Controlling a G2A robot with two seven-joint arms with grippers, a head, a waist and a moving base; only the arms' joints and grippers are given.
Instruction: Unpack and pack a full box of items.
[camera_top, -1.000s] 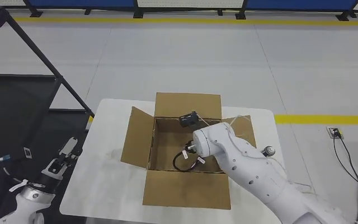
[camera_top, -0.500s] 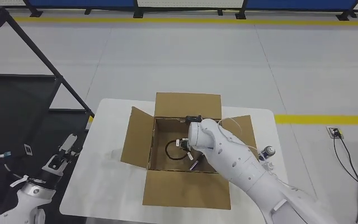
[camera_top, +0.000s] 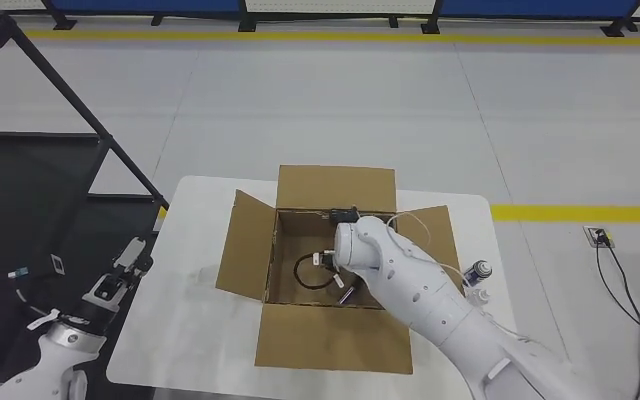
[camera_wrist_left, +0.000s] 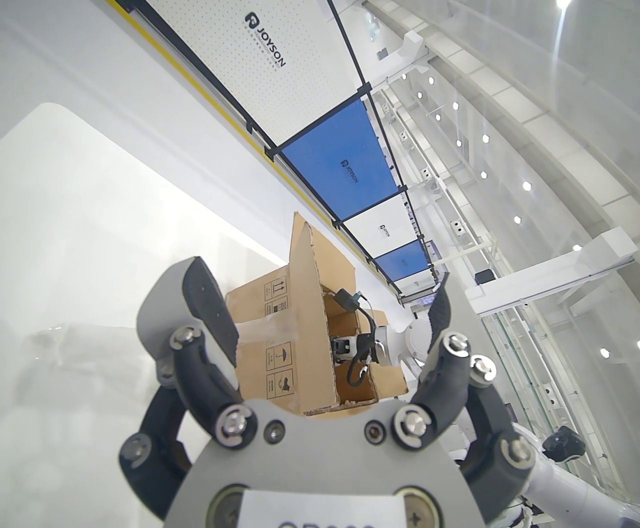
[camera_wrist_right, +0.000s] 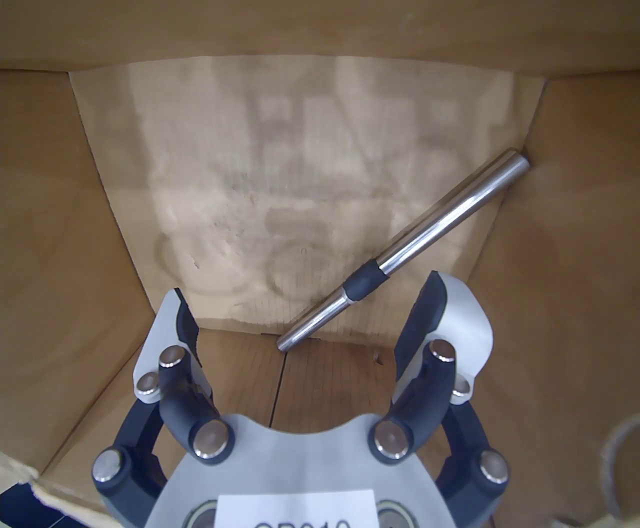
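Note:
An open cardboard box (camera_top: 335, 340) stands on the white table (camera_top: 200, 300), flaps spread. My right arm (camera_top: 400, 270) reaches down into it. Inside, my right gripper (camera_wrist_right: 307, 292) hangs open above the box floor (camera_wrist_right: 300, 150), holding nothing. Just ahead of its fingertips a steel rod with a black band (camera_wrist_right: 430, 230) lies slanted, its far end in a corner of the box. My left gripper (camera_top: 125, 268) is open and holds nothing, off the table's left edge. It faces the box (camera_wrist_left: 280, 325) from a distance, as the left wrist view of this gripper (camera_wrist_left: 320, 280) shows.
A small dark-capped bottle (camera_top: 481, 270) stands on the table right of the box, close to the right arm. A black metal frame (camera_top: 100, 140) rises left of the table. Bare table surface lies between the left gripper and the box.
The right arm's wrist has shifted leftward and deeper into the box. The left gripper has drifted slightly toward the table.

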